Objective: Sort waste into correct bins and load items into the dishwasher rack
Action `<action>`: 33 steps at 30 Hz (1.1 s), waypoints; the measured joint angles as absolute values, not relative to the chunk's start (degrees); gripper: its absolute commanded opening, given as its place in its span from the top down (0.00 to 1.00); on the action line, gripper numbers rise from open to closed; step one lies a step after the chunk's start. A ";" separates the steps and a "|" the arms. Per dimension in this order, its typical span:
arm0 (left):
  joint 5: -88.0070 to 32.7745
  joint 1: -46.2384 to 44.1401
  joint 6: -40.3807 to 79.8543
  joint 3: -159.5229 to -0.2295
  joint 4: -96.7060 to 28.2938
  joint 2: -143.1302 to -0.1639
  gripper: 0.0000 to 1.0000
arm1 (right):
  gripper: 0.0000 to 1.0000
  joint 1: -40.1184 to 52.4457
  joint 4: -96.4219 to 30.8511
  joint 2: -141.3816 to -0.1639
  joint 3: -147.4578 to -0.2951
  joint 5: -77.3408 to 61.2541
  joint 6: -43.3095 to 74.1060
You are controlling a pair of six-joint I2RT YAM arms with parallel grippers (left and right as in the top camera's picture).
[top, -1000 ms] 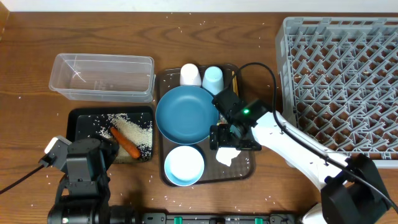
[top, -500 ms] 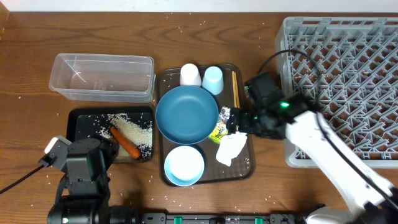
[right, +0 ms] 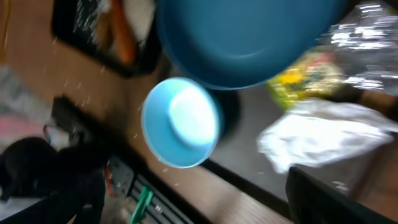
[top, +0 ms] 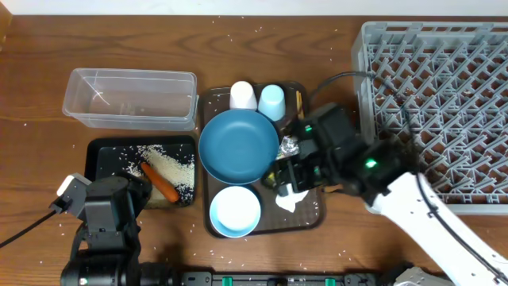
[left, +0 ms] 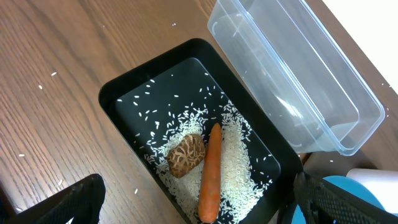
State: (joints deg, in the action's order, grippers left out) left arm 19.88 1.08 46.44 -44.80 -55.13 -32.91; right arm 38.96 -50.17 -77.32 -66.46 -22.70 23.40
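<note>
My right claw hangs spread wide high above the white crumpled napkin, which lies toward the front right corner of the brown serving tray, well apart from my left arm.

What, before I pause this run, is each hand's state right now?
Left hand: open, holding nothing.
Right hand: open, holding nothing.

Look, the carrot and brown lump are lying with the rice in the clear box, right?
No. The carrot and the brown lump are lying with the rice in the black tray, not the clear box. The left wrist view shows it.
</note>
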 measured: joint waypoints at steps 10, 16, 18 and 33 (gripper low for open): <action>19.90 1.08 46.44 -44.80 -55.11 -32.91 0.02 | 0.13 57.25 -42.72 -89.32 -66.46 -20.56 15.49; 19.88 1.08 46.44 -44.80 -55.09 -32.91 0.02 | 0.20 64.29 -40.73 -96.51 -66.46 -17.19 11.79; 19.90 1.08 46.44 -44.80 -55.11 -32.91 0.02 | 0.23 65.21 -39.92 -98.30 -66.43 -16.64 11.22; 19.90 1.08 46.44 -44.80 -55.11 -32.91 0.02 | 0.68 66.26 -37.08 -105.10 -66.39 -15.09 9.96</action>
State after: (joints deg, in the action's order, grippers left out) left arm 19.90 1.08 46.44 -44.80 -55.11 -32.91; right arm 66.26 -37.08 -105.10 -66.39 -15.09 9.96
